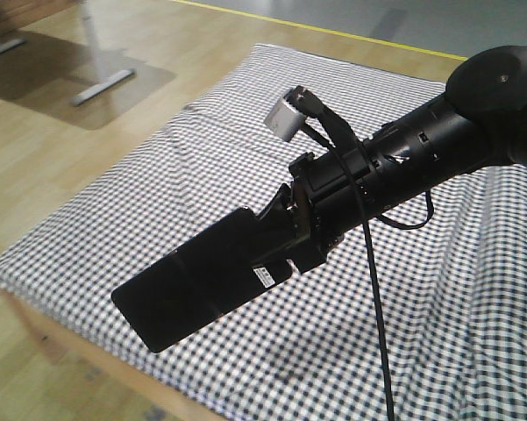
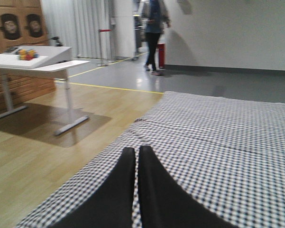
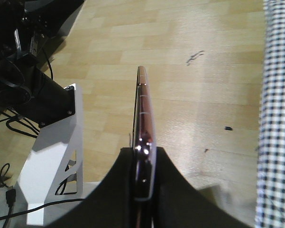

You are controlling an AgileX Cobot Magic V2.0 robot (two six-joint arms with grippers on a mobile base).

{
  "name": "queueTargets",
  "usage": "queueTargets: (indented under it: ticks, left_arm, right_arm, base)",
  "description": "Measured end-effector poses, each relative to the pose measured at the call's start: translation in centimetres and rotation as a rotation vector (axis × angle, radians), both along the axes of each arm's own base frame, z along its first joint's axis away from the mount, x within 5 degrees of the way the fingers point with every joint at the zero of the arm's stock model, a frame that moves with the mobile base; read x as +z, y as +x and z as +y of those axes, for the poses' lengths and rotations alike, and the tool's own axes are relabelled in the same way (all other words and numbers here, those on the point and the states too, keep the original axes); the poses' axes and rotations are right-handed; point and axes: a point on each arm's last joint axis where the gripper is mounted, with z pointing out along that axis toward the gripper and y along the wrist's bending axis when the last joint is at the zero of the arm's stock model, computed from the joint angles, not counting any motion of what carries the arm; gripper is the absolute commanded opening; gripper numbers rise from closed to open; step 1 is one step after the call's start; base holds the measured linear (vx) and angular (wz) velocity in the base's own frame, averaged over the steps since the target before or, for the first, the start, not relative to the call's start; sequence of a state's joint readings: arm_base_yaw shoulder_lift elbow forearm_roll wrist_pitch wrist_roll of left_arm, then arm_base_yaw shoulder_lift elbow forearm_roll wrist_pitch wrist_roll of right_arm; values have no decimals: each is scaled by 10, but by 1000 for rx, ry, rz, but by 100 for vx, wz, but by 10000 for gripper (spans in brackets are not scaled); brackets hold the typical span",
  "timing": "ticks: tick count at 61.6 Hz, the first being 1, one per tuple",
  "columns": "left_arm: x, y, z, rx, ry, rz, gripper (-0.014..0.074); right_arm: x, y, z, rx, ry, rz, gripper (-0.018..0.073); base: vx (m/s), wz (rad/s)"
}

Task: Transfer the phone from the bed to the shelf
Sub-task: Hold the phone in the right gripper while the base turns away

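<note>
Black phone in right tool; bed beneath.

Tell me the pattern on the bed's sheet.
Small black-and-white gingham check on the bed, clearest in the exterior front-facing view.

The rear end of the phone is hidden inside the right gripper, whose fingers the bottom edge crops. Far ahead of the left gripper, a blurred person is cropped at the head.
</note>
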State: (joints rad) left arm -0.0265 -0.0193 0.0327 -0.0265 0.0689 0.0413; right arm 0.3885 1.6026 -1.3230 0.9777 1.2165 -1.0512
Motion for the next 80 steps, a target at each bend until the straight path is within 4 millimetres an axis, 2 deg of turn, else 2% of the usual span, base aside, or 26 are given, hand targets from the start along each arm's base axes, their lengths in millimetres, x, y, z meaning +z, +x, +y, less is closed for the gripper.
queueTargets:
  ticks: [80]
  left_arm:
    - [0,0,0,0,0,0,1]
  right_arm:
    - [0,0,0,0,0,0,-2]
  base:
    - [-15,57]
